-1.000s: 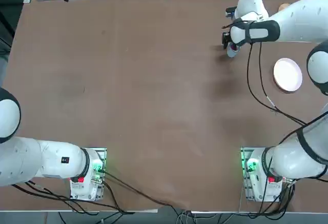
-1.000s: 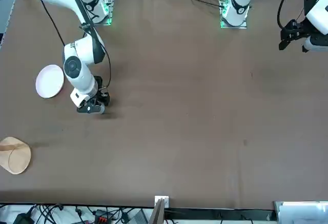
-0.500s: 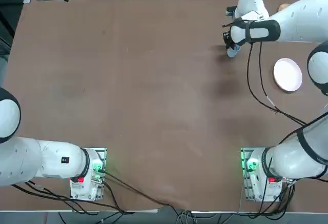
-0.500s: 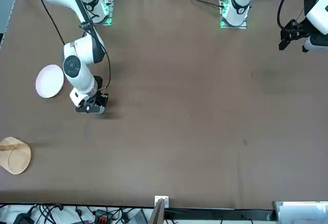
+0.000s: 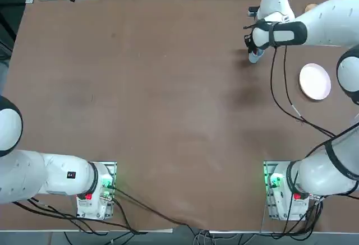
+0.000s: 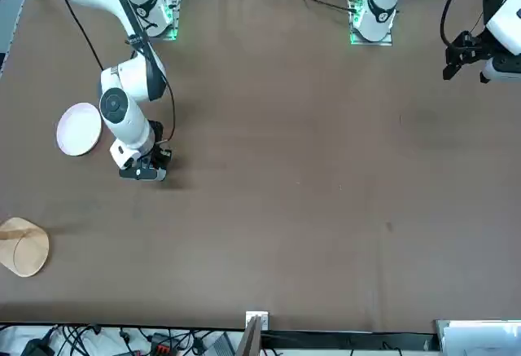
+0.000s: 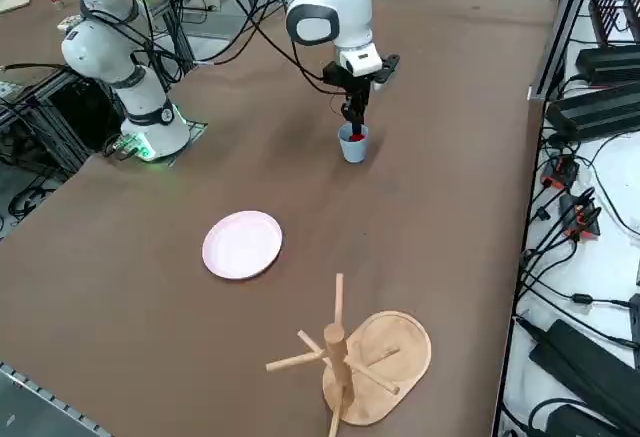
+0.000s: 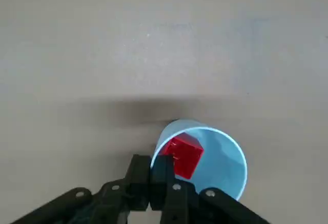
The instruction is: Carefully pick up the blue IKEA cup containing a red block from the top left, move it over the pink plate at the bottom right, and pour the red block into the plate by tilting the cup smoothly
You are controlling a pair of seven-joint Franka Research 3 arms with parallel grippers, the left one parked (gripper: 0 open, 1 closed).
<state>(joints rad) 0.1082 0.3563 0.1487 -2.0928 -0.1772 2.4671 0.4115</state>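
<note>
The blue cup (image 8: 205, 157) stands upright on the brown table (image 5: 168, 99), toward the far side in my right half, with the red block (image 8: 182, 155) lying inside it. My right gripper (image 8: 156, 180) reaches down at its rim, fingers pinched together on the cup's wall, one inside and one outside. The pink plate (image 5: 314, 81) lies flat well apart from the cup, nearer my base and further right, and a wooden stand (image 7: 355, 357) sits beyond it by the table's edge.

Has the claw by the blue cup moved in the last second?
No, it has stayed in place. In the top view the right gripper still sits in the same spot, away from the pink plate, its jaws pinching the cup rim.
</note>
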